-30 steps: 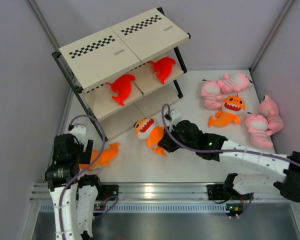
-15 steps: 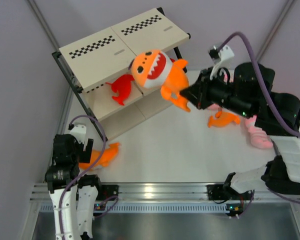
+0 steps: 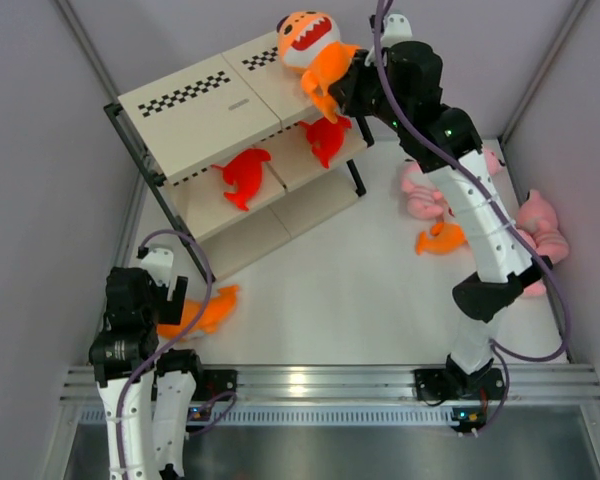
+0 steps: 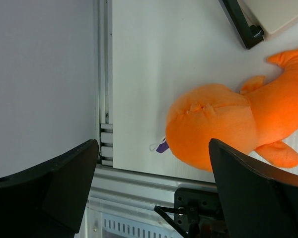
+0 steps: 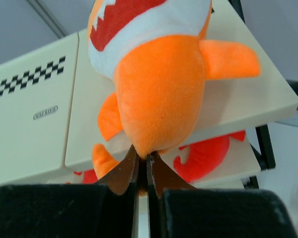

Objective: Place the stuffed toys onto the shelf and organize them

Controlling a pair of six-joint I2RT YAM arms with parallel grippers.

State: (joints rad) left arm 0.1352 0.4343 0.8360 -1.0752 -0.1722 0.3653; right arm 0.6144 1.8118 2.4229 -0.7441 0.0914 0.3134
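Shark (image 3: 315,55) over top of shelf (image 3: 195,115)

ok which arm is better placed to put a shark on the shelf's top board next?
Right. The right pincer is shut on the orange shark by its tail, over the shelf's top board. The left pincer hangs open above a second shark on the table, gripping nothing.
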